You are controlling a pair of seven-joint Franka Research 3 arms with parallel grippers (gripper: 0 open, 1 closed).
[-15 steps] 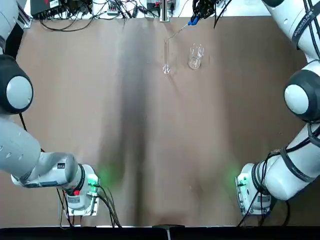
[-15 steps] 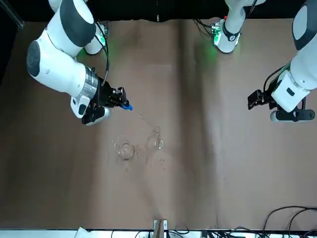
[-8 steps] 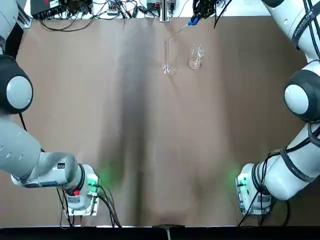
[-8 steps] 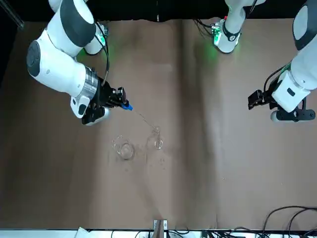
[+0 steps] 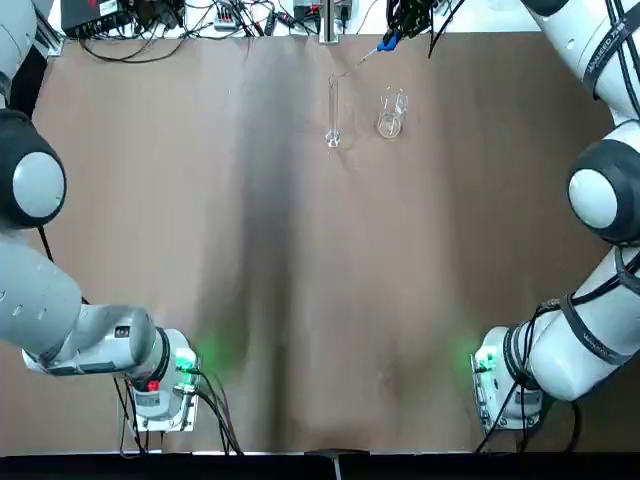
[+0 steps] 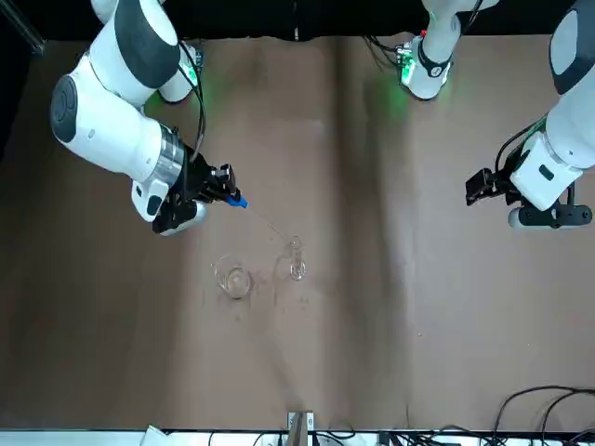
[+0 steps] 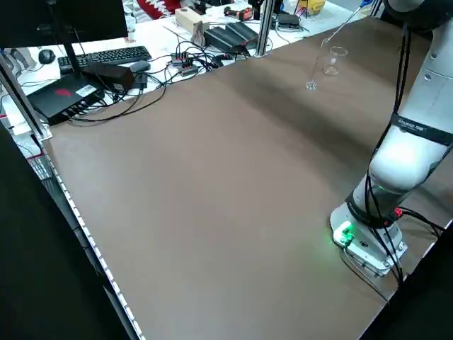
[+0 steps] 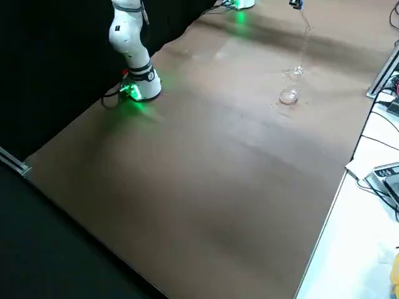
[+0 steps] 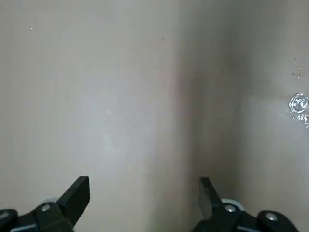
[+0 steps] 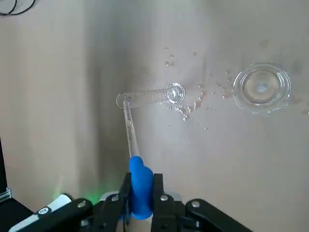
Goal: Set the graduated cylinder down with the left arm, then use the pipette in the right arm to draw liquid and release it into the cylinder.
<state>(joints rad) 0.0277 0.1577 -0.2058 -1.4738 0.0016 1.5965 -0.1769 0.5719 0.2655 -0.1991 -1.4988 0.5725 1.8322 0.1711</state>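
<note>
The table (image 5: 300, 300) is covered in plain brown material, with a darker band running down its middle from the far edge toward the arm bases. On it the cylinder (image 5: 333, 110) stands upright on its round foot, below the tip of the right gripper's (image 6: 223, 190) pipette (image 6: 265, 221). The beaker (image 5: 391, 113) sits just beside the cylinder, apart from it. Small droplets (image 10: 186, 110) dot the surface between the two. Both arm bases stand along the near edge.
</note>
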